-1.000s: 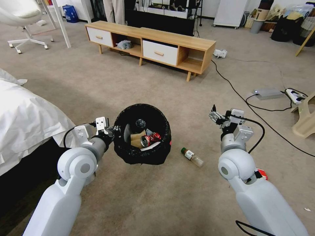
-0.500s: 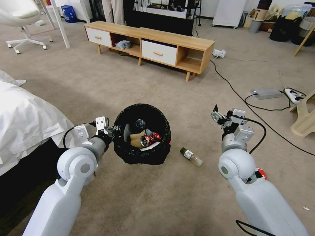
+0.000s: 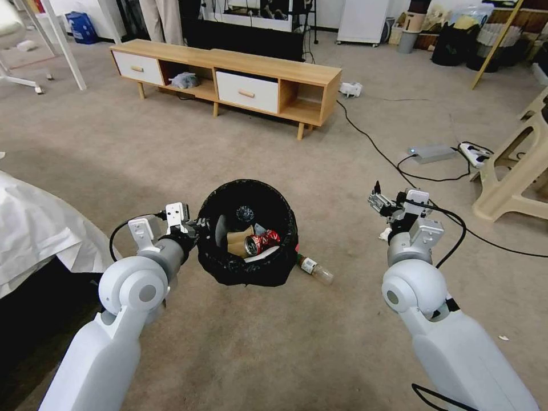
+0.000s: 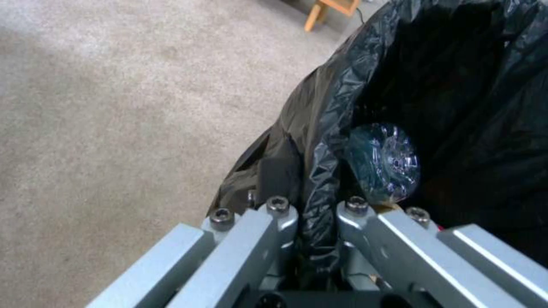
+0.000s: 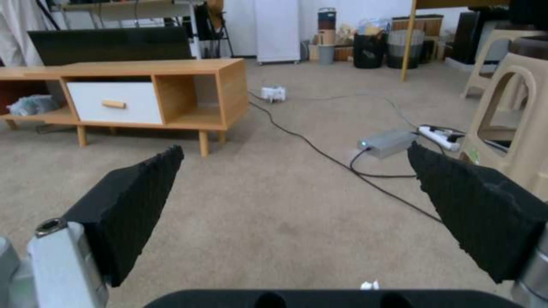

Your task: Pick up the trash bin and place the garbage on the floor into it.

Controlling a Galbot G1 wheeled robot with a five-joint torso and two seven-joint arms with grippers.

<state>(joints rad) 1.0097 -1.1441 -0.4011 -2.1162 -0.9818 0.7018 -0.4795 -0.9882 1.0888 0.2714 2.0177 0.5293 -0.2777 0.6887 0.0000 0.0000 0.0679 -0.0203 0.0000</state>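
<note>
Head view: the bin (image 3: 247, 234), round and lined with a crinkled glossy black bag, is held off the floor (image 3: 274, 342) by the left gripper (image 3: 191, 227), whose jaws are clenched on the rim. Inside lie a crumpled brown paper bag (image 3: 237, 241) and a crushed red can (image 3: 261, 241). A clear bottle (image 3: 315, 270) with a white label lies on the short-pile carpet just beside the bin, and a small white wad (image 3: 385, 234) lies near the right gripper (image 3: 381, 204). Collecting is judged to be partly done; the bottle appears next, calling for the right gripper to be lowered over it.

Left wrist view: the bag's rim fold (image 4: 320, 201) is pinched between the metal fingers (image 4: 268, 231).

Right wrist view: the ribbed black pads (image 5: 134, 201) are spread wide, holding nothing, above bare carpet.
</note>
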